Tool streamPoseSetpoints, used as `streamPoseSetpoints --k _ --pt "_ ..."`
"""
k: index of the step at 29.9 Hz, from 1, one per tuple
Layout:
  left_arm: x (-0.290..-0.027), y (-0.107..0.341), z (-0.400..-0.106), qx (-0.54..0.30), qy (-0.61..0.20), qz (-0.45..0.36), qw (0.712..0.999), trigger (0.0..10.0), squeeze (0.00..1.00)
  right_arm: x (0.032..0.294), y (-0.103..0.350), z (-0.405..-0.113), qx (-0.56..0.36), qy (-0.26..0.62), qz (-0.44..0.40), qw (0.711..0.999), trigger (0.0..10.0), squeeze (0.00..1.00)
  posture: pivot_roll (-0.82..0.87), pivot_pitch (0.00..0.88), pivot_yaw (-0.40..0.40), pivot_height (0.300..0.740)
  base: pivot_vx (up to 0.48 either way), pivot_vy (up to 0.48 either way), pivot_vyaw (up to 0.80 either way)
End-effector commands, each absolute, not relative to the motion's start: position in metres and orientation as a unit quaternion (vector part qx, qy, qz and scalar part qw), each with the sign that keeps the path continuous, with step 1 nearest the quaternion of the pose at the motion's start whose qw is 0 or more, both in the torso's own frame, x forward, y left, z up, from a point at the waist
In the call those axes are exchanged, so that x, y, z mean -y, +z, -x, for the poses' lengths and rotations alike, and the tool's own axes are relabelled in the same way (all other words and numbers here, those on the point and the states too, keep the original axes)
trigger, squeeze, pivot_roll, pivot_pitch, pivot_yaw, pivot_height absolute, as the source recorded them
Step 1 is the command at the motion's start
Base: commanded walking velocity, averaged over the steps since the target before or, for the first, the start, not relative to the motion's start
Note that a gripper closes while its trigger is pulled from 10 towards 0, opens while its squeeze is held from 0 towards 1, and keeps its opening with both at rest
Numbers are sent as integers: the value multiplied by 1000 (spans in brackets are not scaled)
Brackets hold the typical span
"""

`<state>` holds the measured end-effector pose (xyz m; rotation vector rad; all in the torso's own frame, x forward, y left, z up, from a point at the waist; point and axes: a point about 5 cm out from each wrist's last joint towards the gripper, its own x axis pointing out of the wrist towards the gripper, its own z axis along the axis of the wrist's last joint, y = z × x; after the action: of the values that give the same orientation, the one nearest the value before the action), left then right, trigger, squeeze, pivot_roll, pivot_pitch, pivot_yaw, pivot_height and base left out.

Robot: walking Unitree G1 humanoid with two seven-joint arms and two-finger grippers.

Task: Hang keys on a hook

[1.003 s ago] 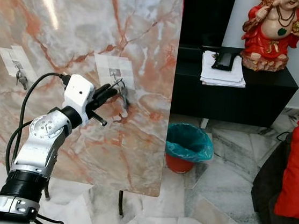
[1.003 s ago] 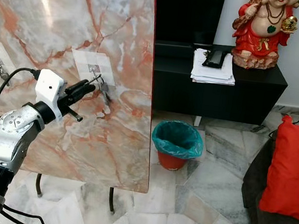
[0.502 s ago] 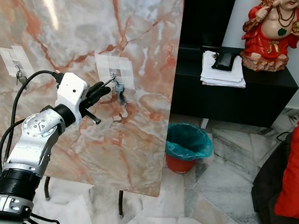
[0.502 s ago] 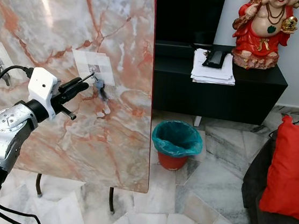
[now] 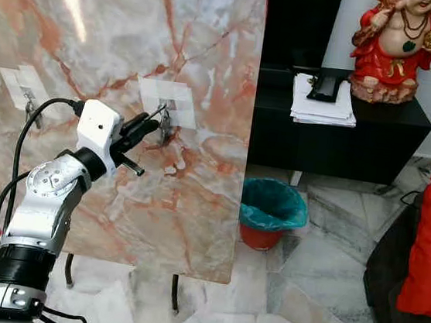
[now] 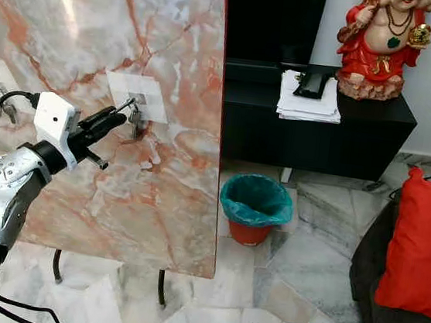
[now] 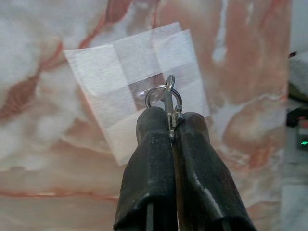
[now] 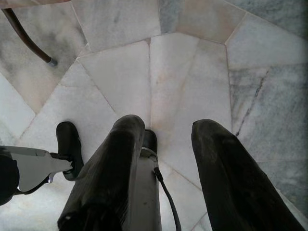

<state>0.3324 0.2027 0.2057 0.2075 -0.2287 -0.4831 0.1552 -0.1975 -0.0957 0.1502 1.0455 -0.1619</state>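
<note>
At the taped hook [image 7: 169, 83] on my marble board [image 5: 210, 67]: thin straight metal rod, round key ring [image 7: 162, 97] hanging from its end, pinched between my left gripper [image 7: 172, 126]'s closed fingers; right gripper [image 8: 166, 144] spread open over floor.

Marble board [image 5: 117, 64] stands upright at left, hook [image 5: 163, 115] on it. Left hand [image 7: 169, 126] holds the keys [image 7: 166, 98] at that hook. Bin [image 5: 272, 212] on floor, right of board; cabinet [image 5: 335, 136] behind it carries papers [image 5: 323, 107] and statue [image 5: 392, 45].
</note>
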Motion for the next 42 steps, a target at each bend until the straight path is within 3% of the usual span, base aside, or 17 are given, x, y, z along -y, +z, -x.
streamPoseSetpoints --k 1,13,42 --pt "-199 209 -329 114 -258 -95 955 10000 0 196 -96 -155 -501 -75 -70 860 10000 0 45 0 44 740 0 0 0" --pt "-204 205 -325 88 -263 -103 955 10000 0 196 -96 -155 -502 -73 -69 859 10000 0 48 1 43 740 0 0 0" --pt "-216 203 -337 83 -189 -133 969 10000 0 196 -96 -155 -501 -73 -70 859 10000 0 43 0 44 740 0 0 0"
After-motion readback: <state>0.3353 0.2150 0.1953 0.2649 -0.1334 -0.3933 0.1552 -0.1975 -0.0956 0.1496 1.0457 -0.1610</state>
